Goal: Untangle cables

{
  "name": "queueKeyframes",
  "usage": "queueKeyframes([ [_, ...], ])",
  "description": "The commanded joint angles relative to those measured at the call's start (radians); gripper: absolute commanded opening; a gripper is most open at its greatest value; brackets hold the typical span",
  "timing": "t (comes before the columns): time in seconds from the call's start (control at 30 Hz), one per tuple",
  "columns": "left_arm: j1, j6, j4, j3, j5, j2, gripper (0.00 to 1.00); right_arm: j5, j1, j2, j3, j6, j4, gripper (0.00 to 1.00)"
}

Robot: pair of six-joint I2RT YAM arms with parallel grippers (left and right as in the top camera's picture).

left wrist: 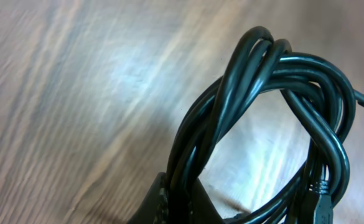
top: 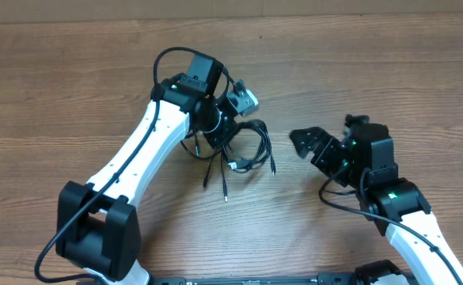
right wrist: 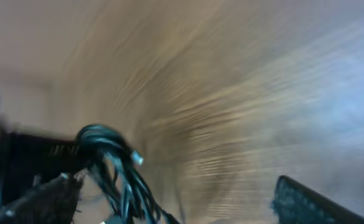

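On the left, your left gripper (top: 214, 128) is reached out to the middle of the table (top: 49, 87) and sits right over the left edge of the cables (top: 248, 145). From the left wrist view its fingers look pressed together on one thin strand at most, where the cords run past them, though only a dark sliver of one finger shows.

The cables themselves hang in the air from your left gripper as one coiled clump, the loops crossing and threading through one another, with a few loose plug ends (top: 225, 196) trailing toward the near side. Judge the task as barely begun: nothing is separated yet, no cord lies on its own, and every loop is left to pull free.

To the right, your right gripper (top: 298, 142) hangs near the clump but apart from it, fingers spread wide and holding nothing, ready to take a strand
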Motion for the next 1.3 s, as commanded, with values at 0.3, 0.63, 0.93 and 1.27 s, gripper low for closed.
queueKeyframes([
  [0.3,0.005,0.397,-0.143,0.019,0.370,-0.018,0.04,-0.414,-0.001,0.037,-0.001,-0.618,0.085,0.82],
  [0.63,0.005,0.412,-0.142,0.019,0.400,-0.018,0.04,-0.620,-0.001,0.145,-0.001,-0.740,0.116,0.41],
  [0.93,0.006,0.407,-0.142,0.019,0.371,-0.018,0.04,-0.647,-0.001,0.147,-0.001,-0.667,0.171,0.04],
  [1.27,0.030,0.259,-0.124,0.019,0.194,-0.018,0.04,-0.647,-0.002,0.123,0.000,-0.550,0.193,0.04],
])
